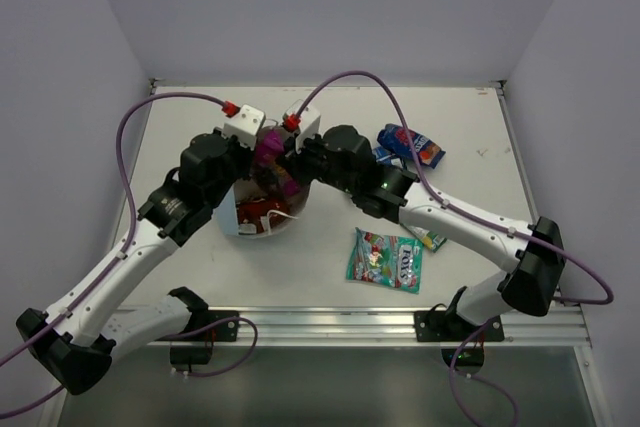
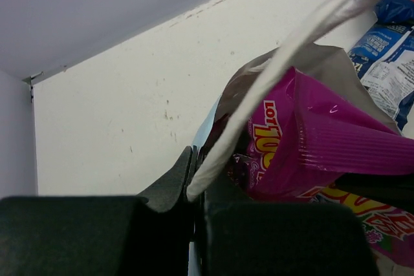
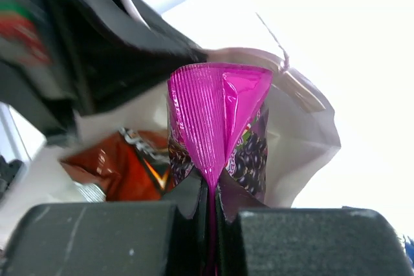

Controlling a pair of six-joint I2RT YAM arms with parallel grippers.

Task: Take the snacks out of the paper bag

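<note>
The light-blue paper bag (image 1: 230, 215) stands open at the table's middle left. My left gripper (image 1: 250, 169) is shut on its white loop handle (image 2: 278, 69) and rim, seen in the left wrist view (image 2: 194, 179). My right gripper (image 1: 285, 162) is shut on the top seam of the magenta-purple packet (image 1: 268, 152), which sticks up out of the bag's mouth (image 3: 217, 121). The red-orange Doritos packet (image 3: 123, 166) lies inside the bag. The teal packet (image 1: 385, 259), a green-yellow packet (image 1: 430, 237) and two blue packets (image 1: 410, 145) lie on the table.
The white table (image 1: 177, 128) has purple-grey walls on three sides. A metal rail (image 1: 330, 322) runs along the near edge. The right arm reaches across above the green-yellow packet. The bag's white inside (image 3: 297, 140) wraps round the magenta packet.
</note>
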